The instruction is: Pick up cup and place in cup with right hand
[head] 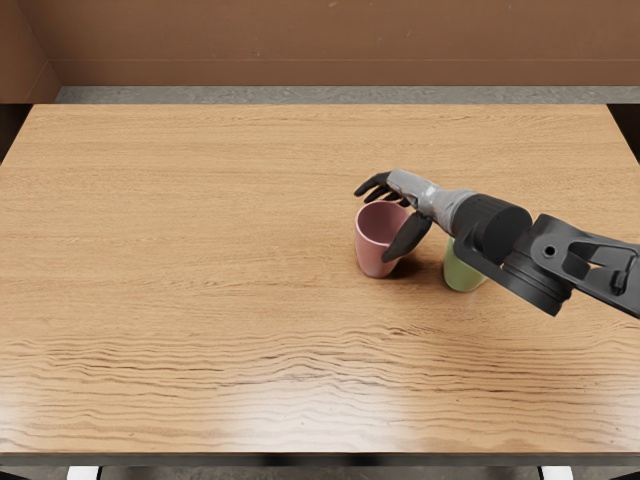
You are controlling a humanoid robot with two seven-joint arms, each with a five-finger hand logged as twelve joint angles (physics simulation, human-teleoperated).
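Note:
My right hand (378, 224) reaches in from the right at the pink cup (370, 250), its fingers spread. The thumb crosses the cup's right front side, while the other fingers stretch past the rim at the back. The pink cup stands upright with its mouth facing up. Whether the hand touches it cannot be told. To its right is the green cup (462, 274), mostly hidden beneath the right wrist and forearm; only its lower part shows.
The wooden table (200, 240) holds both cups right of its middle. A brown wall or panel (320, 45) rises beyond the back edge. The right forearm spans the table's right side above the green cup.

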